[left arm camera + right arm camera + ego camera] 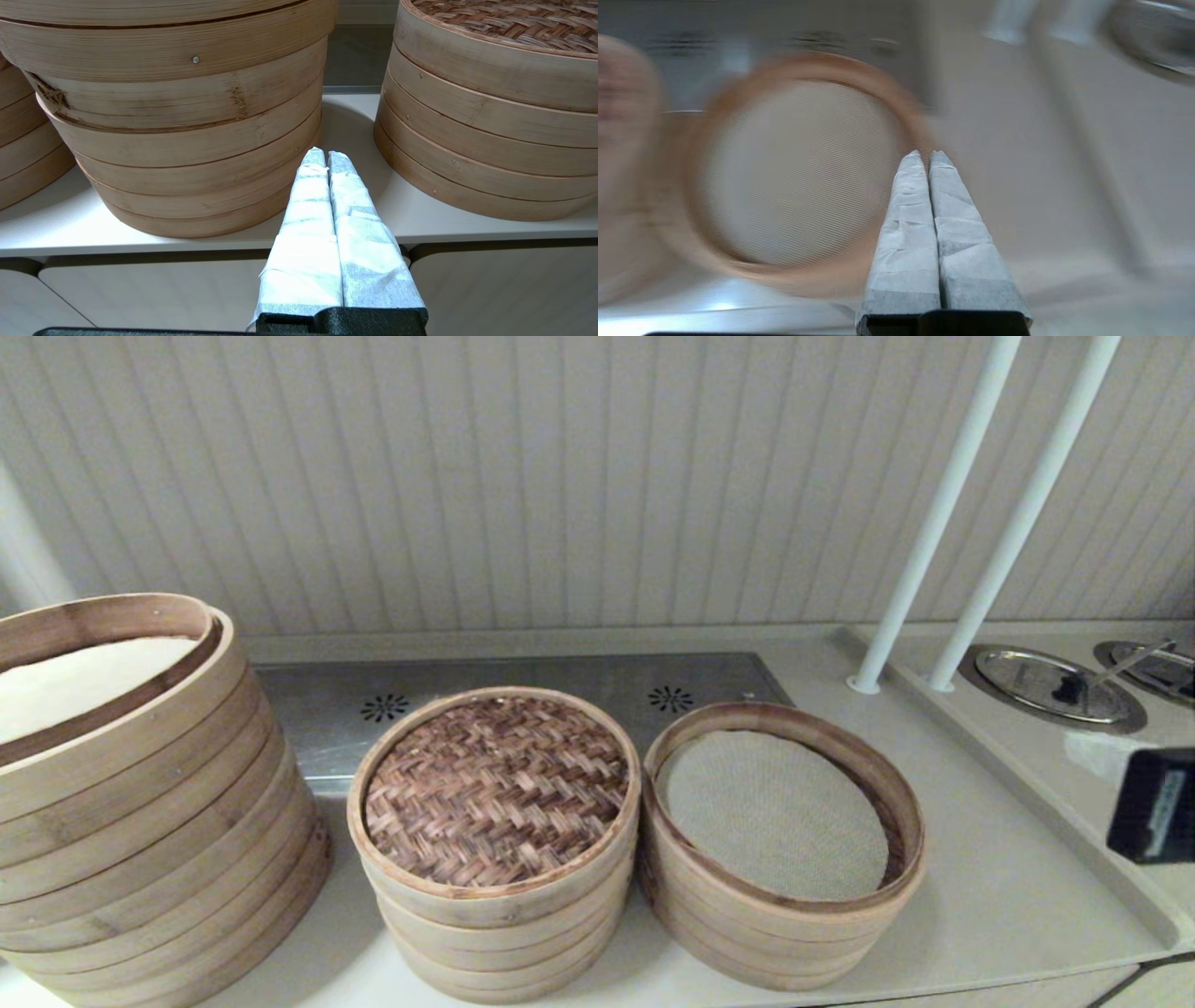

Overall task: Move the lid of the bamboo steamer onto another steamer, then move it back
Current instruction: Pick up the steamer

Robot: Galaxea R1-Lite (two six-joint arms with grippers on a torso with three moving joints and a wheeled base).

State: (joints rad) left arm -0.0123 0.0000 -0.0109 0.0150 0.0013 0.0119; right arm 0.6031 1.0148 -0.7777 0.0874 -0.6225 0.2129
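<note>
lid [496,791]: you see dark brown herringbone weave, pale bamboo rim | steamer under it [499,933]: pale tan stacked rings | right steamer [845,933]: tan rings, beige fine-mesh cloth lining | big steamer [140,821] at counter's left edge: tan bands, white inside | counter [990,896]: plain beige | both grippers' fingers [322,205]: white wrap

Commercial kitchen/steam stn: stainless vented panel [523,695], bamboo steamers [775,840] on counter [990,887], round metal lids [1050,686] set in counter beyond right gripper [924,154].
</note>
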